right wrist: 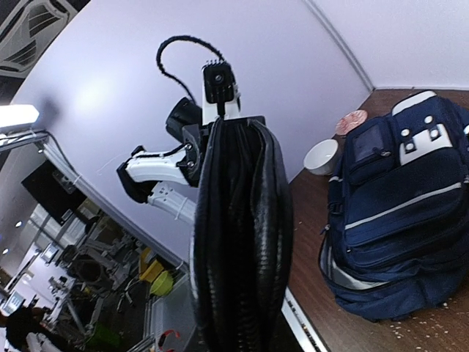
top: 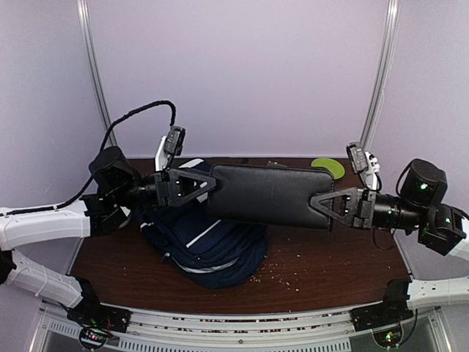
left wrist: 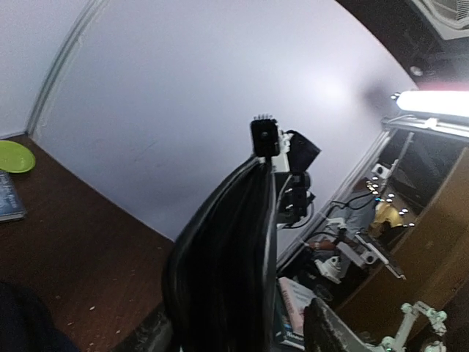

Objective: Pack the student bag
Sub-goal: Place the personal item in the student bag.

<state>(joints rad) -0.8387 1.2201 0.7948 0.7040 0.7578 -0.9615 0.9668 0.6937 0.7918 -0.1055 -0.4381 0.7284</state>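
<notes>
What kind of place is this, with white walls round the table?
Most likely a robotics lab's test booth. A left arm and a right arm, both robotic, are mounted at a brown table boxed in by plain white walls. Beyond them, the wrist views show cluttered workbenches under a strip light.

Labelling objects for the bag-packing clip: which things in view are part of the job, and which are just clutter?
Job:
- student bag
- black case, held above the bag by the right gripper; left gripper open at its other end

Lying about:
- green plate
- white bowl
- pinkish round item behind the bowl
</notes>
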